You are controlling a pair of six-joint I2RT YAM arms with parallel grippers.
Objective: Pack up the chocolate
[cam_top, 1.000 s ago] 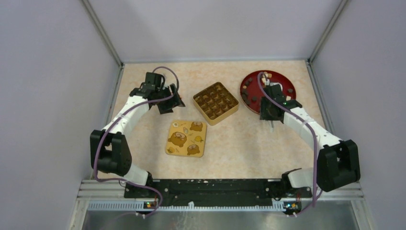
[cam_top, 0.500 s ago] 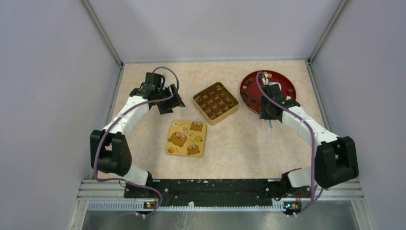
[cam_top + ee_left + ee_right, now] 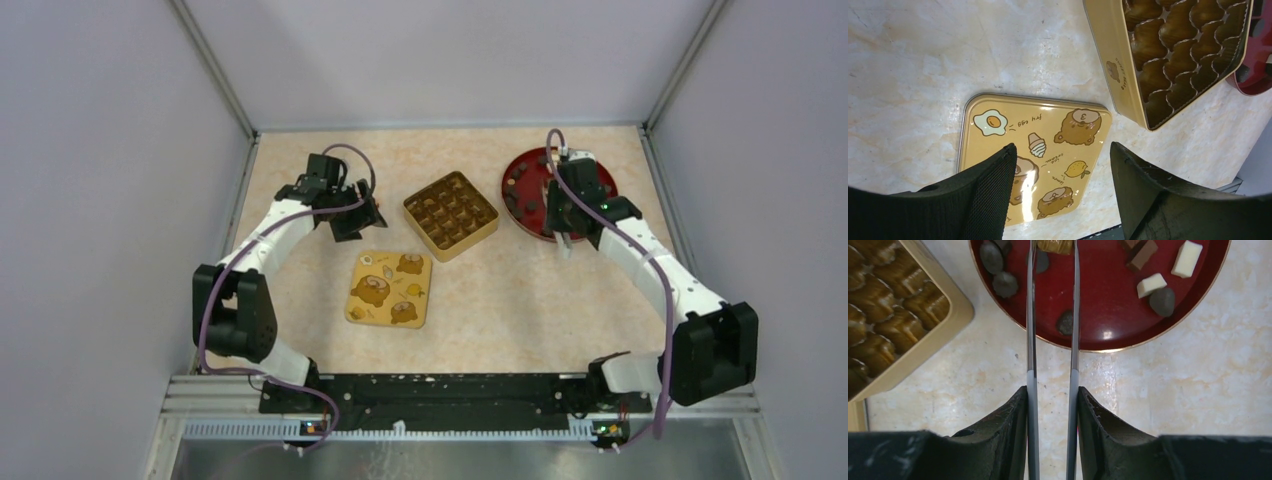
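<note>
Your right gripper (image 3: pixel 1053 260) has advanced toward 12 o'clock over the red plate (image 3: pixel 512 196), its blades narrow, apparently pinching a tan chocolate (image 3: pixel 1054 245); only the wrist view shows that. Other chocolates (image 3: pixel 1162 301) lie there. Your left gripper (image 3: pixel 1062 147) waits wide, empty, above the lid (image 3: pixel 1048 117), keeping the box (image 3: pixel 451 214) at the plate's 9 o'clock clear.

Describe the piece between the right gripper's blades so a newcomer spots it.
Find the round red plate at the table's far right, beside the gold tin. Over it the right gripper's thin metal blades pinch one chocolate: tan-gold and ribbed, unlike the smooth dark lumps and white blocks.
</note>
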